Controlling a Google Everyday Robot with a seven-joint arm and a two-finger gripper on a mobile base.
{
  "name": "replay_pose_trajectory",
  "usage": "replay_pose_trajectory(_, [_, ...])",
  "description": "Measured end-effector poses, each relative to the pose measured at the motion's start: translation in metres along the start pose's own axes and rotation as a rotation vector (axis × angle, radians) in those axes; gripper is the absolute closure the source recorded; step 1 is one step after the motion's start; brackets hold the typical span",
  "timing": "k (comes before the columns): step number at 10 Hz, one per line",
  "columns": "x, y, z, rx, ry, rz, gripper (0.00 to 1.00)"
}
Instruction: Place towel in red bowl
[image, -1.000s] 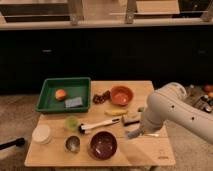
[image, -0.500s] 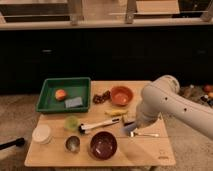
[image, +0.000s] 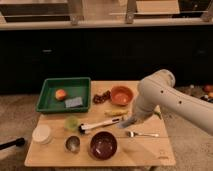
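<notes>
No triangular grey-blue towel shows; my arm covers part of the table's right side. An orange-red bowl (image: 121, 95) stands at the back middle of the wooden table (image: 150, 152). A dark red bowl (image: 103, 145) stands at the front middle. My gripper (image: 126, 121) hangs well above the table's middle, between the two bowls, just right of a white-handled tool (image: 97, 125). The white arm reaches in from the right. A small grey-blue rectangular pad (image: 73, 102) lies in the green tray (image: 50, 85).
The tray at the back left also holds an orange fruit (image: 61, 94). Dark berries (image: 101, 97) lie beside the orange-red bowl. A yellow item (image: 115, 113), a fork (image: 142, 134), a green cup (image: 71, 122), a metal cup (image: 73, 144) and a white lid (image: 41, 134) are on the table.
My arm has swung left from the table's right edge, and the gripper now hangs over the middle of the table near the white-handled tool.
</notes>
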Motion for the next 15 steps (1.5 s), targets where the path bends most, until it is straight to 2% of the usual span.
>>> replay_pose_trajectory(3, [-0.011, -0.007, 0.003, -0.005, -0.010, -0.019, 0.99])
replay_pose_trajectory(6, [-0.009, -0.023, 0.003, -0.002, -0.027, -0.025, 0.99])
replay_pose_trajectory(8, [-0.009, -0.020, 0.004, -0.013, -0.033, -0.034, 0.99])
replay_pose_trajectory(15, [-0.011, -0.033, 0.008, -0.016, -0.058, -0.053, 0.99])
